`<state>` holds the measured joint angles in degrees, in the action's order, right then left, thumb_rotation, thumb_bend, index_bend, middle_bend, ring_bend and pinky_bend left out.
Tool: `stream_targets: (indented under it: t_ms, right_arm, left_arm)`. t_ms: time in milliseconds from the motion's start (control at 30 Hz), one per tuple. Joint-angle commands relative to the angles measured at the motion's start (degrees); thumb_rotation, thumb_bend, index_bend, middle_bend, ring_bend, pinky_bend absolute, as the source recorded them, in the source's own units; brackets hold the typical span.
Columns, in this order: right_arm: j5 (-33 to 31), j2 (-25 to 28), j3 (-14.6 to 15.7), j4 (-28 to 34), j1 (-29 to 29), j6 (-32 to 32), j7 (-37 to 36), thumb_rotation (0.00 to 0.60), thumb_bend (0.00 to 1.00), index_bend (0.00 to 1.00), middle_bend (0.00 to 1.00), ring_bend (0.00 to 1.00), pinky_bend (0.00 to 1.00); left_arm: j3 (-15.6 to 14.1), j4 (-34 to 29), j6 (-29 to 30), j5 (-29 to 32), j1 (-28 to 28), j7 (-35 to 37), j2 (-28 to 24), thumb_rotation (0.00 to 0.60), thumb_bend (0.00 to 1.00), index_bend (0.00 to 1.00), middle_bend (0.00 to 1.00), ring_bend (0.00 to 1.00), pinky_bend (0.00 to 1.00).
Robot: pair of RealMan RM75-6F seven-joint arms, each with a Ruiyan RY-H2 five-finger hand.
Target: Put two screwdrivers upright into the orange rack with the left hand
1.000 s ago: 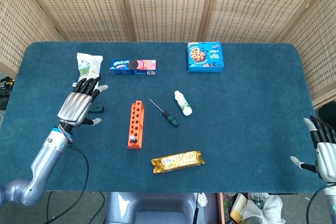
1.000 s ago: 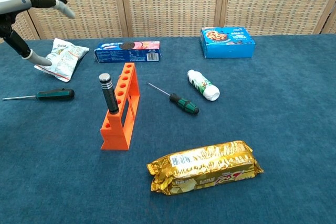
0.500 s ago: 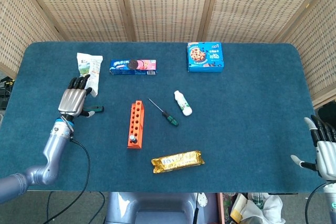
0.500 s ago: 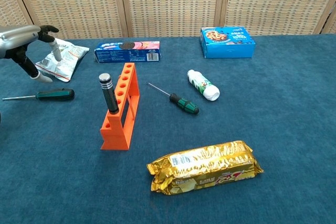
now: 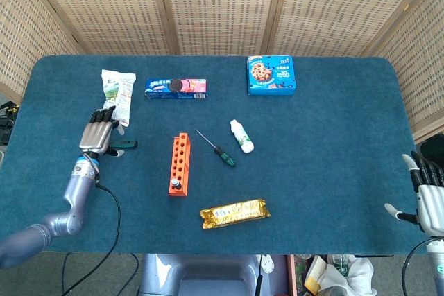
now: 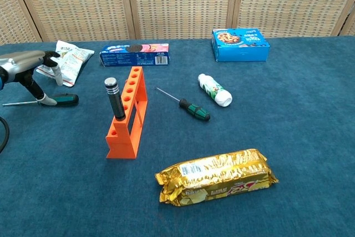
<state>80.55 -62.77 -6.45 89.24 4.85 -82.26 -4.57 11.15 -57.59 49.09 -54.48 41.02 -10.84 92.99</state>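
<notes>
My left hand [image 6: 34, 69] hovers open over the far-left screwdriver [image 6: 51, 101]; rigid, light; I'd grip its rubbery handle.

On the blue table [image 5: 333, 171] lie a gold snack bar [image 5: 234, 213] at the near edge, a small white bottle [image 5: 242, 136] on its side, a blue cookie box [image 5: 271, 75], a sandwich-cookie pack [image 5: 176, 88] and a white-green pouch [image 5: 117, 88].

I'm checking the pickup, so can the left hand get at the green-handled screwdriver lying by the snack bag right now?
Probably yes. The left hand hovers right over that screwdriver, fingers spread around its handle, and nothing lies between them; the snack bag sits just behind.
</notes>
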Motion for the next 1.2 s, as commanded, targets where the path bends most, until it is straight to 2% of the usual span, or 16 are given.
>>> stream_targets:
  t_ms: [33, 367, 667, 833, 1000, 1200]
  right_arm:
    - [-0.16, -0.03, -0.08, -0.02, 0.02, 0.02, 0.15, 0.6, 0.0, 0.0, 0.0, 0.0, 0.0]
    - [-0.82, -0.23, -0.3, -0.18, 0.22, 0.48, 0.63, 0.6, 0.0, 0.0, 0.0, 0.0, 0.0]
    - [-1.01, -0.13, -0.4, -0.21, 0.24, 0.61, 0.27, 0.6, 0.0, 0.0, 0.0, 0.0, 0.0]
    - [-1.05, -0.03, -0.41, -0.22, 0.29, 0.78, -0.01, 0.6, 0.0, 0.0, 0.0, 0.0, 0.0]
    - [-1.03, 0.05, -0.38, -0.19, 0.36, 0.98, -0.26, 0.6, 0.0, 0.0, 0.0, 0.0, 0.0]
    - [-0.94, 0.1, -0.32, -0.18, 0.4, 1.12, -0.53, 0.6, 0.0, 0.0, 0.0, 0.0, 0.0]
  left_arm:
    - [0.25, 3.38, -1.5, -0.77, 0.22, 2.09, 2.05, 0.6, 0.1, 0.47, 0.0, 0.0, 0.0]
    - [1.37, 10.23, -4.36, -1.58, 1.27, 4.41, 5.79, 0.6, 0.16, 0.49, 0.0, 0.0, 0.0]
    - [2.02, 11.86, -5.67, -1.72, 1.98, 3.62, 7.09, 0.6, 0.18, 0.5, 0.0, 0.0, 0.0]
    - [2.28, 12.25, -6.16, -1.8, 2.21, 3.08, 7.64, 0.6, 0.26, 0.59, 0.0, 0.0, 0.0]
    - [2.44, 12.23, -5.62, -2.25, 2.11, 2.58, 7.76, 0.6, 0.41, 0.67, 0.0, 0.0, 0.0]
    - [3.05, 9.74, -4.31, -2.57, 1.42, 2.58, 6.14, 0.6, 0.45, 0.68, 0.0, 0.0, 0.0]
